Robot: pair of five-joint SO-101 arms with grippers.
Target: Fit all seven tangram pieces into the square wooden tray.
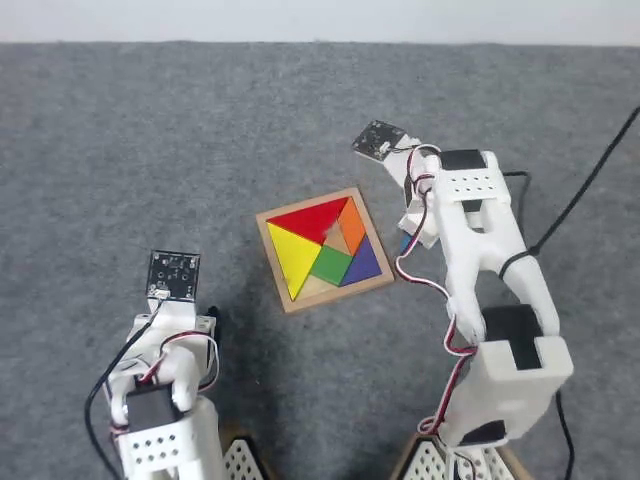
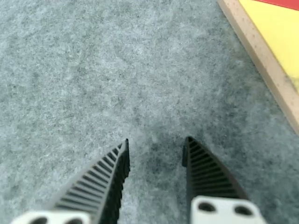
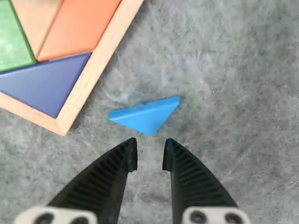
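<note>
High view: square wooden tray (image 1: 273, 264) mid-worktop, tilted like a diamond. Red (image 1: 315, 218), yellow (image 1: 290, 255), green (image 1: 330, 265), orange (image 1: 352, 225) and purple (image 1: 363, 265) pieces are seated. Two pale patches remain inside; can't tell if they're bare floor or wood-coloured pieces. Left arm (image 1: 165, 370) sits low, well off the tray. Right arm (image 1: 480, 230) is at the tray's right side.

Left wrist view: left end effector (image 2: 156, 142) moderately open, holding nothing, over grey worktop (image 2: 93, 70). Tray corner with yellow is near.

Right wrist view: blue triangle (image 3: 145, 116) lies on the worktop just outside the tray rim, not touching it. Right end effector (image 3: 149, 149) is narrow, empty, tips just short of the triangle.

Risks: the gap looks too narrow for the piece, so descending like this would likely shove it along the felt or into the rim. It's thin and flat, so a pinch could slip or twist it, then it would jam going into the slot.
</note>
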